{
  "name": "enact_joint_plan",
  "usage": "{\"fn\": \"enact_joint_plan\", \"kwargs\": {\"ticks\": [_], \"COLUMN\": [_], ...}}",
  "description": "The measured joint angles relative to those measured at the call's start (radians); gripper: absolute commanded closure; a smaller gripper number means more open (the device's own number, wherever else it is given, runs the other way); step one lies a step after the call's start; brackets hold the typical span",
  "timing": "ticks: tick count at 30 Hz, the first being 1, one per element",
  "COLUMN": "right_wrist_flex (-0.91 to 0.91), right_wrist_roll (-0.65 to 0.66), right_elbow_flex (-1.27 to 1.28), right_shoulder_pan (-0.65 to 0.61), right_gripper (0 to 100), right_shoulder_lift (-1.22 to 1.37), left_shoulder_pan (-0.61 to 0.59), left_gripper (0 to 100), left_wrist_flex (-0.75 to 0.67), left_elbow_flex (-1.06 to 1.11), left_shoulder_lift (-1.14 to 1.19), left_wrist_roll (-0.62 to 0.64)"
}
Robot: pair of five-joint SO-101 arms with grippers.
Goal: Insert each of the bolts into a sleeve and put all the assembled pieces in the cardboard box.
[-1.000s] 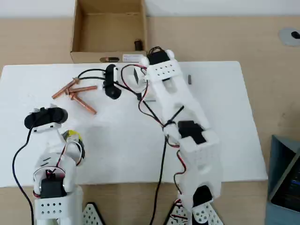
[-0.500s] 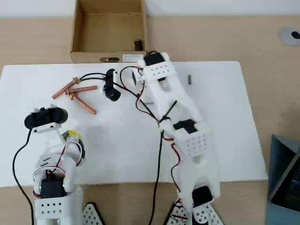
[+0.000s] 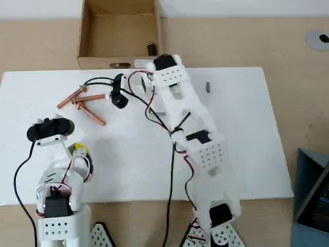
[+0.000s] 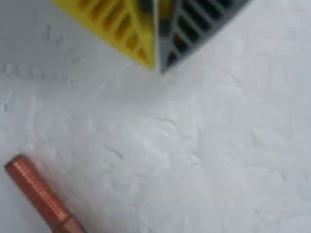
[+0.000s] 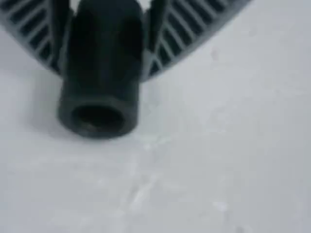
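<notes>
Several copper bolts (image 3: 82, 100) lie in a loose heap on the white mat (image 3: 241, 154), at its far left. My right gripper (image 5: 104, 34) is shut on a black sleeve (image 5: 99, 92), whose open end points out over the mat. In the high view the right gripper (image 3: 150, 90) sits near the mat's far edge, just in front of the cardboard box (image 3: 85, 36). My left gripper (image 4: 156, 60) is shut, its yellow and grey fingertips touching just above the mat, with one copper bolt (image 4: 39, 194) lying close by. Seen from above, the left gripper (image 3: 80, 150) is at the near left.
A dark piece (image 3: 151, 49) lies inside the box at its near right corner. A small grey sleeve (image 3: 208, 86) rests on the mat to the right of the right arm. Black cables (image 3: 103, 81) loop between the right arm and the bolts. A dark bin (image 3: 313, 195) stands at the right edge.
The right arm has swung a little to the left and farther out with the sleeve, closer to the bolts. The left arm has not moved.
</notes>
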Motion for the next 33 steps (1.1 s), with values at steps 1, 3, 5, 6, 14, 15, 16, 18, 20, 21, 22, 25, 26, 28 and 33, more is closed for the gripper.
{"fn": "enact_joint_plan", "kwargs": {"ticks": [1, 3, 5, 6, 14, 15, 16, 18, 20, 21, 22, 25, 26, 28, 33], "right_wrist_flex": [0.025, 0.068, 0.12, 0.143, 0.201, 0.201, 0.201, 0.201, 0.201, 0.203, 0.204, 0.204, 0.204, 0.204, 0.204], "right_wrist_roll": [-0.018, -0.049, -0.081, -0.097, -0.239, -0.252, -0.259, -0.281, -0.305, -0.318, -0.33, -0.373, -0.387, -0.414, -0.486], "right_elbow_flex": [-0.032, -0.1, -0.167, -0.199, -0.344, -0.344, -0.342, -0.313, -0.262, -0.233, -0.199, -0.089, -0.046, 0.04, 0.25], "right_shoulder_pan": [0.0, 0.0, 0.0, 0.0, -0.003, -0.003, -0.003, -0.003, -0.003, -0.003, -0.003, -0.003, -0.003, -0.003, 0.006], "right_gripper": [98.8, 98.8, 98.8, 98.8, 98.8, 98.8, 98.8, 98.8, 98.8, 98.8, 98.8, 98.8, 98.8, 98.8, 98.8], "right_shoulder_lift": [-0.002, -0.006, -0.011, -0.017, -0.153, -0.176, -0.203, -0.267, -0.331, -0.367, -0.404, -0.528, -0.574, -0.666, -0.893], "left_shoulder_pan": [0.0, 0.0, 0.0, 0.0, 0.0, 0.0, 0.0, 0.0, 0.0, 0.0, 0.0, 0.0, 0.0, 0.0, 0.0], "left_gripper": [100, 100, 100, 100, 100, 100, 100, 100, 100, 100, 100, 100, 100, 100, 100], "left_wrist_flex": [0.0, 0.0, 0.0, 0.0, 0.0, 0.0, 0.0, 0.0, 0.0, 0.0, 0.0, 0.0, 0.0, 0.0, 0.0], "left_elbow_flex": [0.0, 0.0, 0.0, 0.0, 0.0, 0.0, 0.0, 0.0, 0.0, 0.0, 0.0, 0.0, 0.0, 0.0, 0.0], "left_shoulder_lift": [0.0, 0.0, 0.0, 0.0, 0.0, 0.0, 0.0, 0.0, 0.0, 0.0, 0.0, 0.0, 0.0, 0.0, 0.0], "left_wrist_roll": [0.0, 0.0, 0.0, 0.0, 0.0, 0.0, 0.0, 0.0, 0.0, 0.0, 0.0, 0.0, 0.0, 0.0, 0.0]}}
